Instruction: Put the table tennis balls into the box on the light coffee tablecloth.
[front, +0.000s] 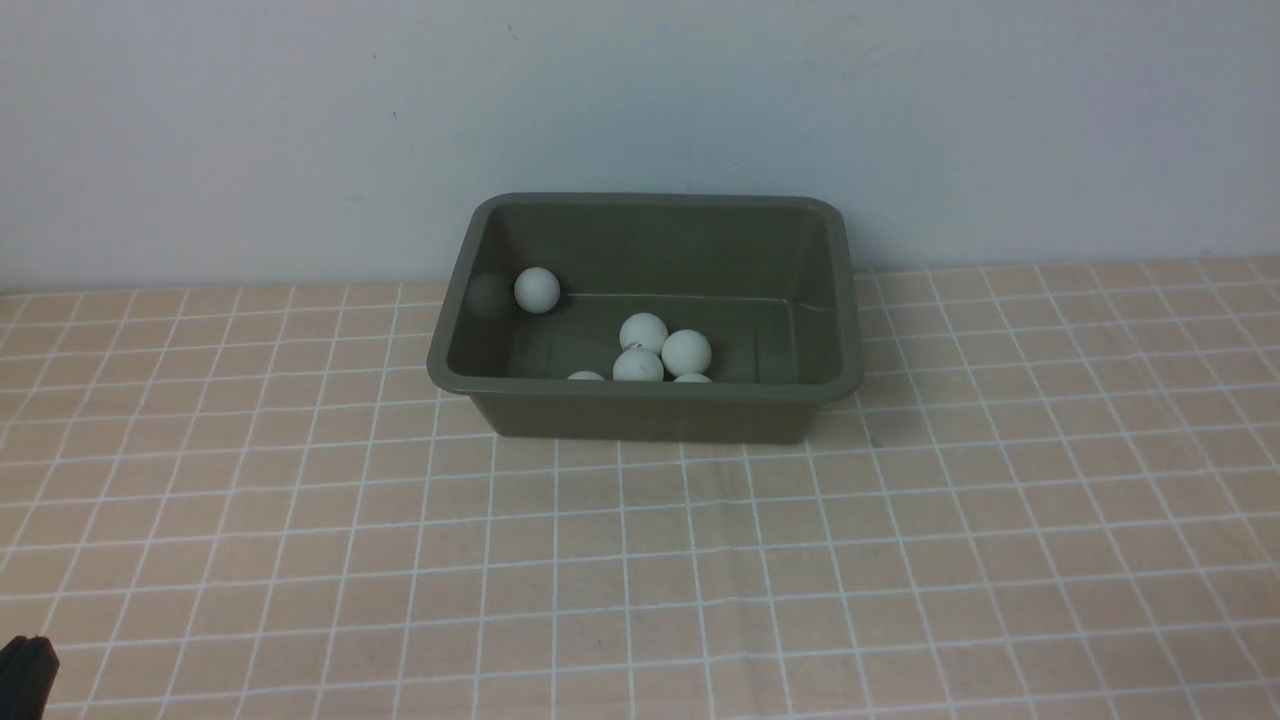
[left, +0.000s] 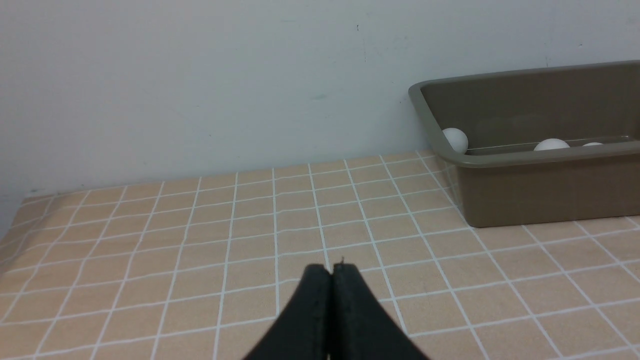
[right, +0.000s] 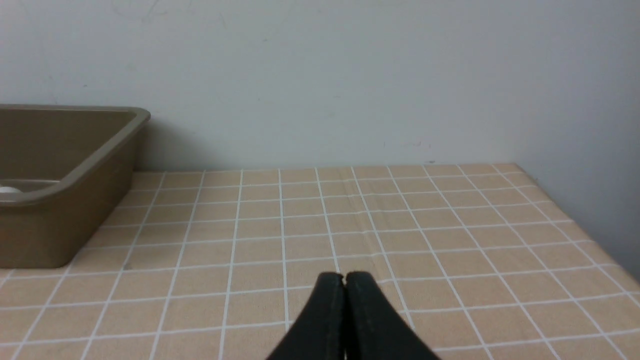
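Low over the cloth (left: 200, 250), the left claw (left: 331, 272) and right claw (right: 345, 280) are both closed and empty. Beyond, by the wall, the box (front: 650, 410) lies long side left-to-right, holding the balls (front: 660, 352).

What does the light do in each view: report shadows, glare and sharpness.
Front view: soft even light, no glare; the box casts a faint shadow on the tablecloth; balls sharp. Left wrist view: the shut left gripper is slightly soft. Right wrist view: the same for the right gripper.
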